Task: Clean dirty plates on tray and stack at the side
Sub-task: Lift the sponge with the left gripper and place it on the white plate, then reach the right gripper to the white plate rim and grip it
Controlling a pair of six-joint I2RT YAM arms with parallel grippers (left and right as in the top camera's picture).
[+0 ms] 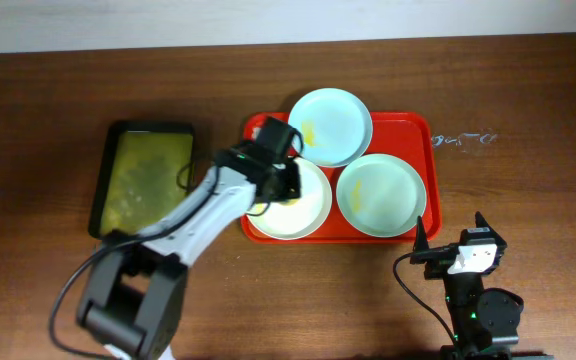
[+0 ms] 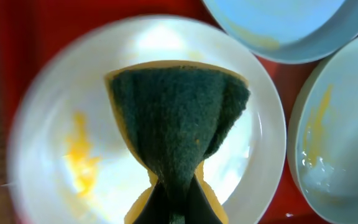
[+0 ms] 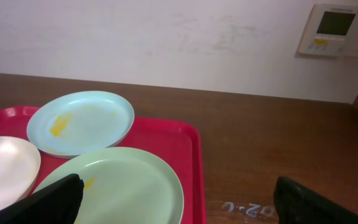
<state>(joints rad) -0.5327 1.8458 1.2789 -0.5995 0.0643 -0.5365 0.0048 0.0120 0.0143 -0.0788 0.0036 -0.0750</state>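
Note:
The red tray [image 1: 416, 128] holds three plates. The cream-white plate [image 1: 303, 212] sits at its front left, with a yellow smear in the left wrist view [image 2: 79, 155]. A mint-blue plate [image 1: 330, 125] with a yellow smear sits at the back. Another pale plate [image 1: 380, 194] sits at the front right, also in the right wrist view [image 3: 129, 186]. My left gripper [image 1: 276, 175] is shut on a green-and-yellow sponge [image 2: 176, 118], held over the cream-white plate. My right gripper [image 1: 458, 245] is open and empty, in front of the tray's right corner.
A dark tray with a yellow-green inside [image 1: 143, 175] lies left of the red tray. White marks [image 1: 463, 140] are on the table right of the red tray. A wall with a thermostat [image 3: 334, 28] is behind the table.

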